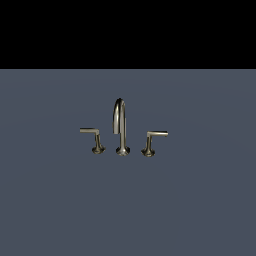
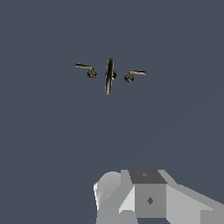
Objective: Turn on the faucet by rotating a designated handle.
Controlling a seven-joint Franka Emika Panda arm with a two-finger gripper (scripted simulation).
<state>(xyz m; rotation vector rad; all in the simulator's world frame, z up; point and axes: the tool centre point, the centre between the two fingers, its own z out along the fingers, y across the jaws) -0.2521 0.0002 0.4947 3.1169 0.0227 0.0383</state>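
Faucet (image 1: 120, 127), a small brass-toned metal set with a tall arched gooseneck spout (image 1: 119, 120), stands on the flat grey-blue surface (image 1: 200, 200), far ahead of the jaws. The designated handle (image 1: 154, 141), a short brass L-shaped lever on a slanted stem, is the one on the exterior view's right. Its mirror twin lever (image 1: 93, 139) has a bar jutting the other way.

The grey and white gripper (image 2: 148, 199) shows only its body in the wrist view (no fingertips are visible), so I cannot tell if the jaws are open or closed.

The main risk is going to the wrong lever, because the two look almost the same. The thin spout between them could also be hit during the approach.
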